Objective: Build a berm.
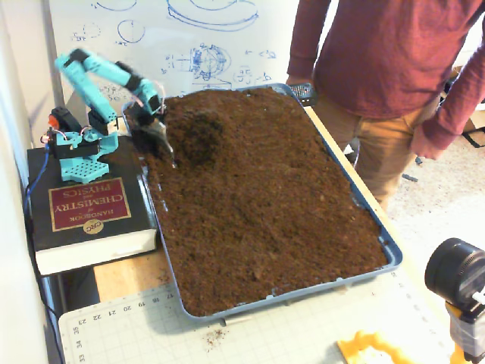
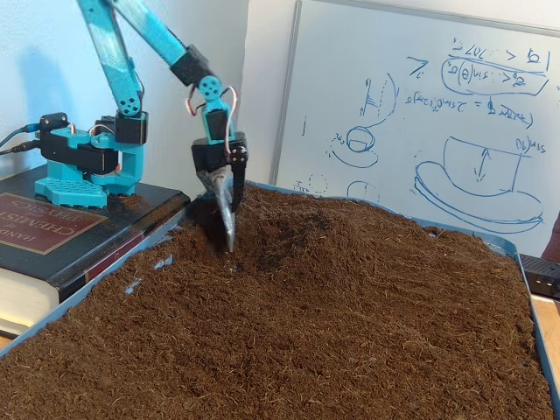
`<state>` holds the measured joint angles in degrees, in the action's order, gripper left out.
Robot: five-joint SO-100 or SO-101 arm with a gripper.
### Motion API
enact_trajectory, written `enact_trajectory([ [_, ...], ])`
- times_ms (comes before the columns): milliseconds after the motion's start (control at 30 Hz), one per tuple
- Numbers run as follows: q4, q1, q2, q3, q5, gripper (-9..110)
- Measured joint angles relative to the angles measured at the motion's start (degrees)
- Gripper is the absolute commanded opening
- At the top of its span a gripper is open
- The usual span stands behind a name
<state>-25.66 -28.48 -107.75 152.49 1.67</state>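
Note:
A blue tray is filled with loose dark brown soil. The berm is a low hump in the tray's far left corner, as both fixed views show it. The teal arm reaches down from its base on a book. My gripper points steeply down just left of the hump. Its tip touches the soil near the tray's left wall. The fingers hold a thin silvery sheet between them, seen edge-on as one narrow blade.
The arm's base stands on a thick black and red book left of the tray. A person in a maroon shirt stands at the tray's right side. A whiteboard is behind it. A cutting mat and a black camera sit in front.

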Motion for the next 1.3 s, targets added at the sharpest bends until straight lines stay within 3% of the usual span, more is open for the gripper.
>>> enact_trajectory([
  [400, 0.0, 1.05, 17.84, -17.93, -0.26, 1],
  [867, 0.0, 11.6, 18.63, -23.91, -0.26, 1],
  [1300, 0.0, 13.27, 19.16, -25.05, 0.26, 1],
])
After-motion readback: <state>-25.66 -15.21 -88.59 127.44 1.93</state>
